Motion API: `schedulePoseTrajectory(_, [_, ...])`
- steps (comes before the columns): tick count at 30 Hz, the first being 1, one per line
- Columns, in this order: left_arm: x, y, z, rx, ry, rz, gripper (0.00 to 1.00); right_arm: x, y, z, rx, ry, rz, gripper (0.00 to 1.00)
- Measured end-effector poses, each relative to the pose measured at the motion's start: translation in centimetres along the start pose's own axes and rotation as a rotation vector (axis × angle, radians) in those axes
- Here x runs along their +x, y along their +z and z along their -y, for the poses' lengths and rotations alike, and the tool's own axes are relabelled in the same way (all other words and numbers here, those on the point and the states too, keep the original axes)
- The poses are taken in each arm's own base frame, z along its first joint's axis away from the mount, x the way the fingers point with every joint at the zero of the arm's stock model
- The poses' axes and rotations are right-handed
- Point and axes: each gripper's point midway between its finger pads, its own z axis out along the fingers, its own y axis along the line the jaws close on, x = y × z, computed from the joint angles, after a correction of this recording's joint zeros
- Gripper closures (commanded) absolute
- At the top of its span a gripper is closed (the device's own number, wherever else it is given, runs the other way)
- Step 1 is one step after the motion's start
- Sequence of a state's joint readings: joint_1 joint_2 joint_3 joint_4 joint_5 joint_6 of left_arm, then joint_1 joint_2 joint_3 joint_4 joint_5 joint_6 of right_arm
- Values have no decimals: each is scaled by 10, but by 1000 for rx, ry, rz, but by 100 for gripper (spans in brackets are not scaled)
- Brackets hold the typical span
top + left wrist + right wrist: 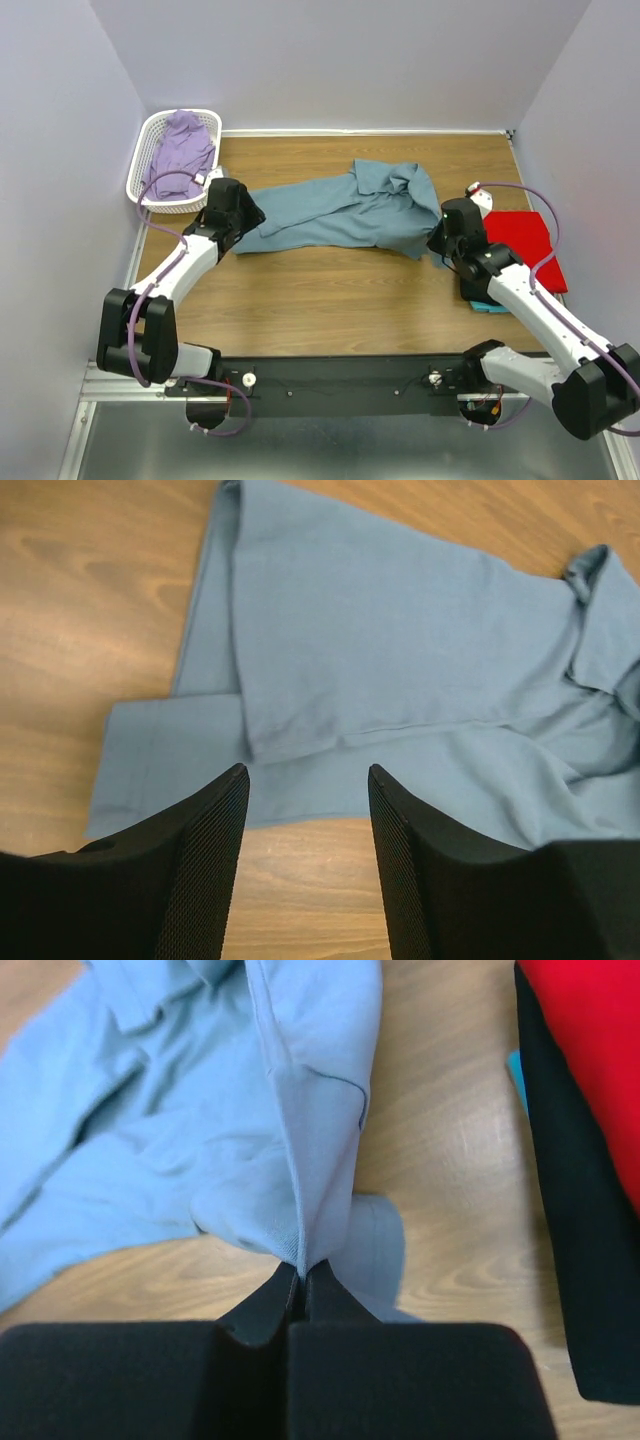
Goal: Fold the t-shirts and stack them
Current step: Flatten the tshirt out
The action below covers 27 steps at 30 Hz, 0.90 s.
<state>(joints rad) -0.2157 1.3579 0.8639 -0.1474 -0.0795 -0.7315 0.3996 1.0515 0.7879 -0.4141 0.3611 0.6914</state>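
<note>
Right gripper (300, 1275) closest to the lens, jaws pressed together and clamped on a raised ridge of the dusty blue-grey t-shirt (150, 1160), cloth pulled up taut between the fingertips. Rest of that shirt spread in rumpled folds across the middle of the wooden table (330, 300), long axis running left to right, bunched and crumpled at the right end by the right gripper (440, 245), flatter at the left end, one layer folded over another there (400, 630). Left gripper (308, 780) at that left end, jaws partly open, fingertips over the near hem and nothing between them; touching the cloth or not, impossible to tell.

Further right, well clear of the blue-grey shirt: red t-shirt (520, 240) folded flat on top of a small stack, a dark layer (565, 1220) directly beneath it, kind unclear, and a sliver of turquoise t-shirt (490, 307) showing at the bottom near edge.

Far left corner: white lattice basket (150, 130), holding a loose heap of lavender cloth (180, 150), lying inside its near rim.
</note>
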Motion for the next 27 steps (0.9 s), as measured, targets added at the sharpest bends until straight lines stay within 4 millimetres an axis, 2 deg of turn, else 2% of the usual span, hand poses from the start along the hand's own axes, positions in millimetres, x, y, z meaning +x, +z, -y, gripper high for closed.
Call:
schedulePoseTrajectory(2, [11,2,-11,-33,-37,-16,48,8,2,5,18,-16,-29,100])
schedulePoseTrajectory(5, [36,4,-32,-95,-90,-64,49,19,3,11,42,-34,-70,100])
schedulePoseTrajectory(8, [57,2,-52,-162,-133,-101,49,21,3,13,45,-37,-78,100])
schedulePoseTrajectory(10, [64,0,-61,-199,-152,-105,49,21,3,12,44,-37,-79,100])
schedulePoseTrajectory(15, [62,-6,-70,-238,-183,-72,48,25,4,11,38,-40,-97,100])
schedulePoseTrajectory(21, [56,-1,-78,-266,-202,-43,48,26,4,11,34,-48,-102,100])
schedulePoseTrajectory(24, [57,4,-86,-290,-206,-48,54,26,4,11,34,-48,-103,100])
schedulePoseTrajectory(27, [62,12,-95,-319,-206,-60,64,27,4,11,32,-48,-104,100])
